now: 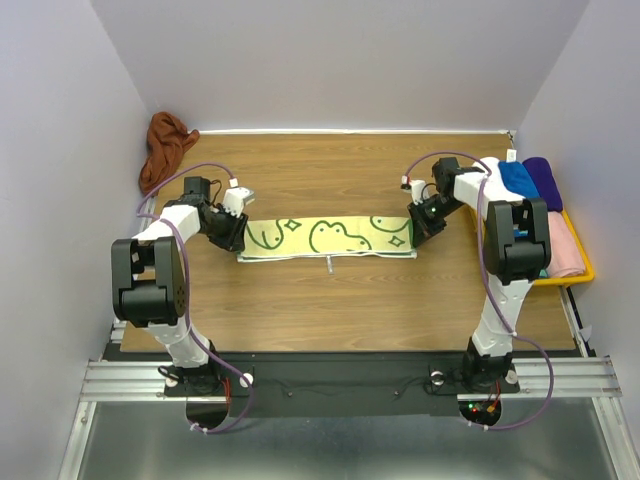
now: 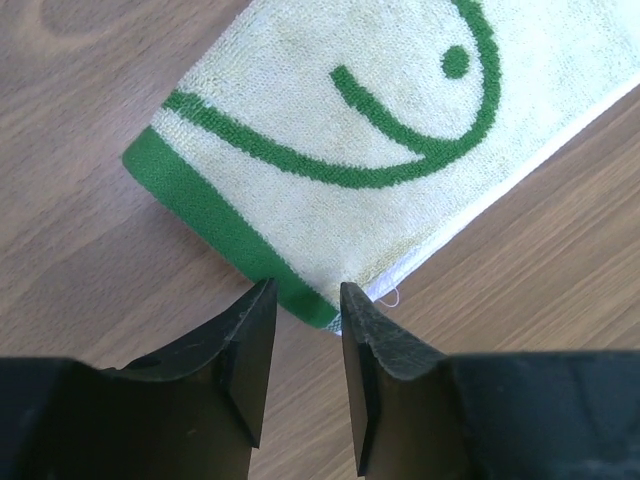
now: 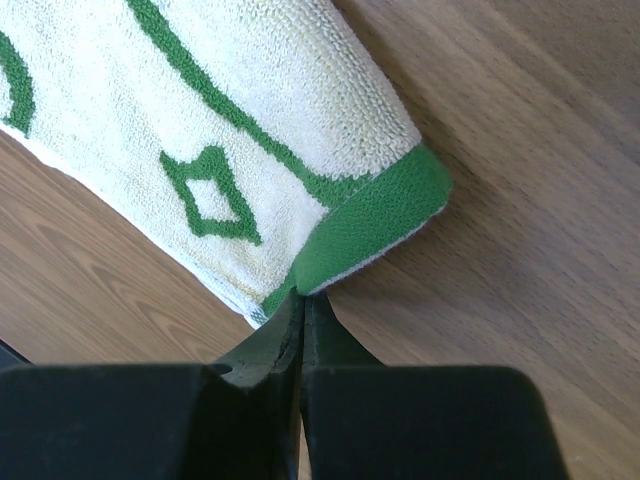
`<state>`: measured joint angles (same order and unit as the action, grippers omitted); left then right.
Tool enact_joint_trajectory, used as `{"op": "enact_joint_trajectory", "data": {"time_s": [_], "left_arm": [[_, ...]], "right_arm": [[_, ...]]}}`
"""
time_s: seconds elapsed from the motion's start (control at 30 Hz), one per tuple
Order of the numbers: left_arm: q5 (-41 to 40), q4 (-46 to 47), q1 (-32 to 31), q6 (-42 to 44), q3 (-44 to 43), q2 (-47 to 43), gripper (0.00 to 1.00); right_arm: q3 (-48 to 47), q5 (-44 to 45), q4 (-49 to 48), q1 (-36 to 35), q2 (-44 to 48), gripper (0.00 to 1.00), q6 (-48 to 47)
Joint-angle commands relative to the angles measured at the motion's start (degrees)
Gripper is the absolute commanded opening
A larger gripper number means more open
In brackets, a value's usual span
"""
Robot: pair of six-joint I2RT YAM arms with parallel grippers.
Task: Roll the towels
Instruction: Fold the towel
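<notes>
**Cream towel strip flat on the table, one gripper at each end**

The brown wood-grain table [image 1: 350, 300] fills the middle of the overhead view, with pale walls on its left, right and far sides.

Across its centre lies the cream terry towel [image 1: 330, 238], printed with green line shapes and edged in green at both short ends. It is folded into a long, narrow strip running left to right and lies flat on the wood.

At the right edge of the table sits a yellow plastic tray [image 1: 580, 272]. It holds a rolled blue towel [image 1: 518, 178] and a rolled purple towel [image 1: 545, 180] at its far end, and a rolled pink towel [image 1: 562, 245] nearer.

In the far left corner the plain rust-brown cloth towel [image 1: 165, 148] sits crumpled in a heap against the wall, well apart from the strip and from both arms.

The left gripper [image 2: 305, 295] is at the left end of the strip. Its black fingers stand a little apart, and the near corner of the green edge lies just at the gap between their tips. They are not gripping it.

The right gripper [image 3: 302, 300] is at the right end. Its fingers are pressed together, pinching the near corner of the green edge, which curls up off the wood into the tips.
</notes>
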<state>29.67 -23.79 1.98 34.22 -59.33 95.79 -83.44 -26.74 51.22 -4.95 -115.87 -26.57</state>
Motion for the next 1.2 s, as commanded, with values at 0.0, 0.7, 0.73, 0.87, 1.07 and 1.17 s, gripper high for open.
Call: {"op": "enact_joint_trajectory", "data": {"time_s": [0.0,0.7,0.73,0.87,1.07,1.17], "left_arm": [[-0.93,1.20,-0.04,-2.84,-0.35,-0.34,0.42],[0.56,-1.87,-0.13,-4.07,0.62,0.80,0.24],[1.26,-2.05,-0.05,-3.90,0.36,0.63,0.18],[2.06,-3.71,-0.13,-3.63,-0.43,-0.25,0.03],[1.71,-7.58,0.04,-2.75,-1.75,-2.88,0.00],[2.06,-9.08,0.04,-2.14,-2.45,-3.85,0.00]], "right_arm": [[-0.58,0.46,1.25,-0.23,0.91,0.01,-0.94],[-2.08,0.73,2.13,-0.32,1.09,0.00,-1.21],[-2.17,0.81,2.04,-0.24,1.00,0.01,-1.21],[-2.43,0.73,2.30,-0.23,1.09,0.01,-1.21],[-3.75,0.99,2.92,-0.23,2.05,0.01,-1.21],[-4.36,1.08,3.09,-0.32,2.23,0.01,-1.12]]}}
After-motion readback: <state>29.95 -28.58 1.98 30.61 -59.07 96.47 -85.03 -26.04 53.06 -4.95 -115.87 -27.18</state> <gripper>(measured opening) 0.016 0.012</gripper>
